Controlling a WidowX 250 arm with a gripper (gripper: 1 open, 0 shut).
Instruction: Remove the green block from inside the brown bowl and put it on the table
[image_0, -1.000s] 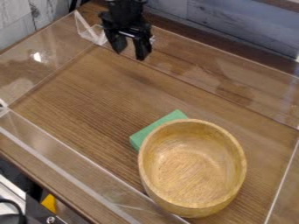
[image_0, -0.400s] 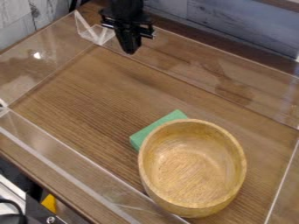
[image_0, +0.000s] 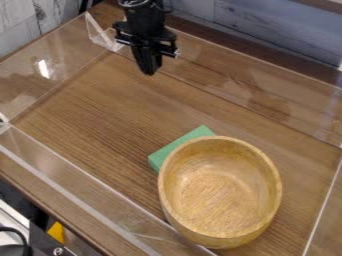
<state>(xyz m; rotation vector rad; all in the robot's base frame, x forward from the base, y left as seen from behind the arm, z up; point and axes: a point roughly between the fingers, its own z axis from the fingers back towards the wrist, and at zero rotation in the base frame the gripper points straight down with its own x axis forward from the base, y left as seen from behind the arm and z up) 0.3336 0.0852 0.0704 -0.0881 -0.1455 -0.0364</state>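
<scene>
We see the gripper, open a second ago, now clenched empty at upper centre. The green block lies on the table, touching the bowl.

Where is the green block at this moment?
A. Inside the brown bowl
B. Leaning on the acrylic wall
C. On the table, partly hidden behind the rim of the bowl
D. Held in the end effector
C. The green block lies flat on the table, its near part hidden by the brown bowl, which is empty inside; the end effector is far away and holds nothing.
</scene>
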